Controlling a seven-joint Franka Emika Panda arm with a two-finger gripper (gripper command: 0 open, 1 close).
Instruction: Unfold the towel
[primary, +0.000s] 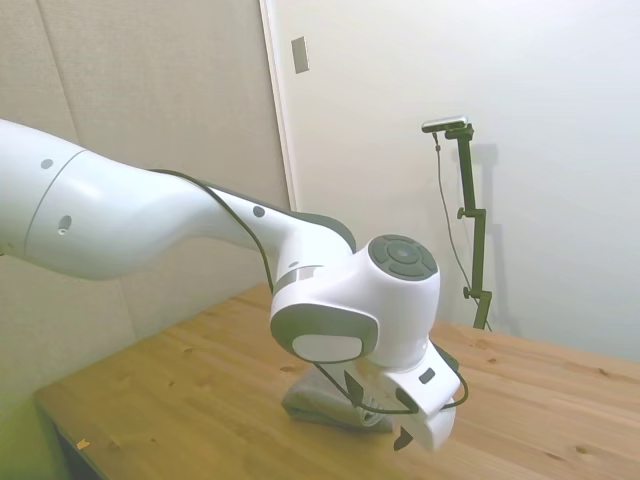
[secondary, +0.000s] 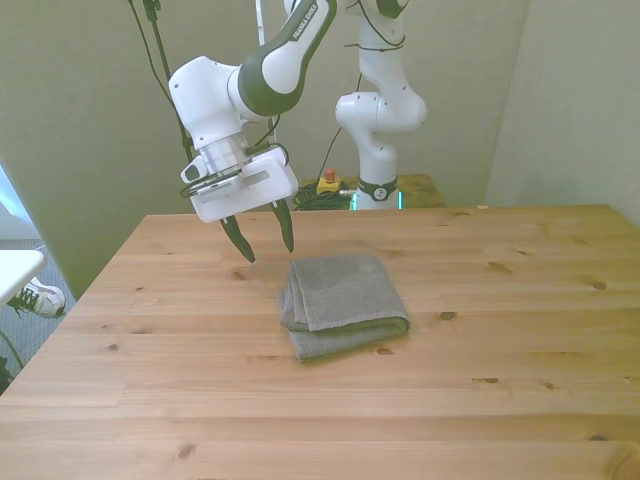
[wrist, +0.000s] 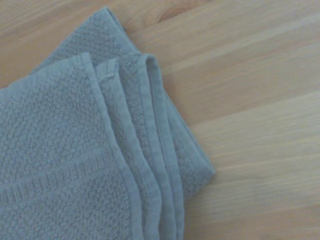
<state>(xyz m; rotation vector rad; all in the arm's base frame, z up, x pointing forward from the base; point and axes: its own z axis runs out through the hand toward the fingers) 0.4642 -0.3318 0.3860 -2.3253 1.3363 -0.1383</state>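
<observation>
Side view: white arm (primary: 180, 220) comes in low over the wooden table (primary: 180, 390). The towel (primary: 310, 400) is mostly hidden behind the wrist, only a grey folded lump shows under it, flat on the table. Gripper (primary: 415, 432) points down just beside the towel; the spread of the fingers is not readable here (body blocks them).

Front view: towel (secondary: 343, 303) lies folded, roughly mid-table, stacked layers showing along its edge on the front view's left and near side. Gripper (secondary: 265, 237) hangs above the table (secondary: 500, 400), off the towel's far corner toward the front view's left. Fingers spread moderately wide, nothing between them, tips clear of the cloth and the wood.

Wrist view: close on one towel (wrist: 75, 165) corner. Several hemmed layers fan out side by side (terry texture clear), bare table (wrist: 250, 100) next to them.
</observation>
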